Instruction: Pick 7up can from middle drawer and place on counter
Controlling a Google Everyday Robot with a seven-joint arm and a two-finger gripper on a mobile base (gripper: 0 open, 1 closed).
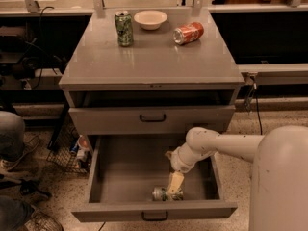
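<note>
Pincer (173,186) is hanging down inside the middle drawer (127,172), pointing nearly straight at the drawer floor off the end of the white arm that's reaching in from the right. It's spread, not pressed together or already pinching something. The 7up can (166,194) is lying on its side right under it and a touch to the left, close to the drawer's front wall. The tip is looking like it's touching the can or just about, can't say which.

The bit that's mattering for the next move: the can's long axis is running left-right, roughly parallel to the drawer front. So I'm guessing the pincer is needing to straddle it front-to-back, across the round body, not along its length. Since it's lying down, I'm expecting it to roll toward the back or bump the front wall if it's getting nudged off-centre.

Going farther out from the pincer, the shallower drawer front (152,119) is sitting shut just above and behind it. The counter (154,64) is lying well up and back from there, and that's where the can is supposed to end up. At its far end a green can (124,28) is standing upright, up and to the left. A pale bowl (150,19) is sitting just beside that, and an orange-red can (188,33) is lying on its side almost straight up from the pincer.
</note>
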